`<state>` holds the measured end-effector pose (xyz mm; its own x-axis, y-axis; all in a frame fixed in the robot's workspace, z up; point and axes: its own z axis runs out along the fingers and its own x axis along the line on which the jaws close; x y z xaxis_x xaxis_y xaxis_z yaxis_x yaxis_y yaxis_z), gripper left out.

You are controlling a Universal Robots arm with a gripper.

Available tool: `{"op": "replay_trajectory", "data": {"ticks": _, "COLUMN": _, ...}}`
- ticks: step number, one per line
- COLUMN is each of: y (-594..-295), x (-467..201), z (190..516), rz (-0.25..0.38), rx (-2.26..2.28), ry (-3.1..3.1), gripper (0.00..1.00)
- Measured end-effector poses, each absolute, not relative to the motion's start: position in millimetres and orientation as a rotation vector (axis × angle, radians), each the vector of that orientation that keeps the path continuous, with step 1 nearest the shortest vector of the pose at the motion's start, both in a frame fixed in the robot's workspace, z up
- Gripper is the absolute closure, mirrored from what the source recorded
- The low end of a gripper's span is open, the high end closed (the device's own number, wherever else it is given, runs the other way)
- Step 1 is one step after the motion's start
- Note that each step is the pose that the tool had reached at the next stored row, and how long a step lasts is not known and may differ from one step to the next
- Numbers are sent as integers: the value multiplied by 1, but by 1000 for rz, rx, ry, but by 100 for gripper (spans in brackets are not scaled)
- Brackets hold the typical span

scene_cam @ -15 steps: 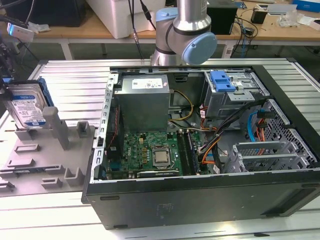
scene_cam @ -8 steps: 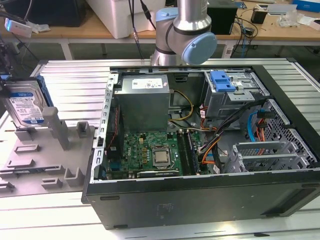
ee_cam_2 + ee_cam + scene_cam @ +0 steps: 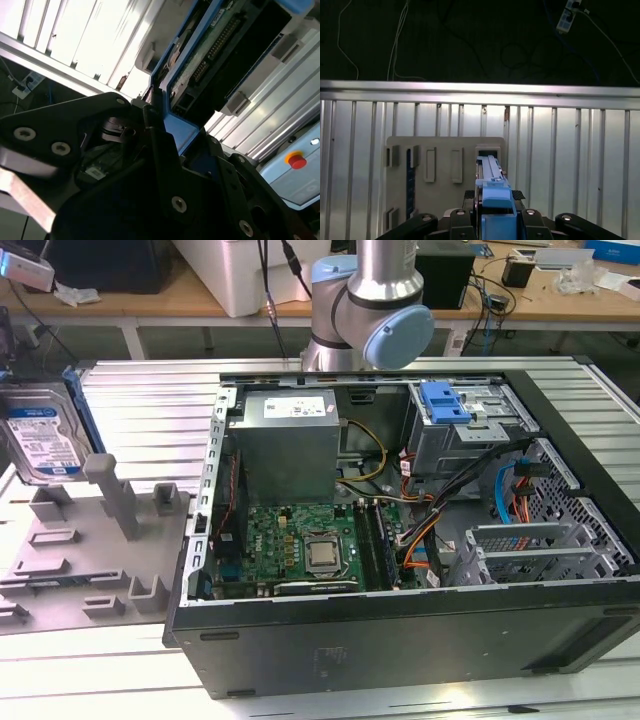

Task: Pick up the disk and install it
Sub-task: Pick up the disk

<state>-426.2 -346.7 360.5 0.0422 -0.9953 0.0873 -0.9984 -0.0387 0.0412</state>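
No print is legible in any view.

Exterior view, far left of frame: the disk (image 3: 42, 435) carries a white-and-blue label (image 3: 40, 450). Its lines of print are too small to read.

Exterior view, upper centre: a white sticker (image 3: 300, 407) sits on the grey power-supply box (image 3: 290, 460), characters unresolved.

Second wrist view: a small white tag (image 3: 93, 173) with dark marks, unreadable.

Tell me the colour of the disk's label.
White and blue; the label on the disk shows best in the exterior view.
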Motion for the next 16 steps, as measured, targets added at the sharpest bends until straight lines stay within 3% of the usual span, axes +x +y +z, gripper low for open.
{"op": "replay_trajectory", "data": {"ticks": 16, "y": -349, "x": -426, "z": 380, "rz": 54, "rx": 2205, "ry": -2118, "gripper": 63}}
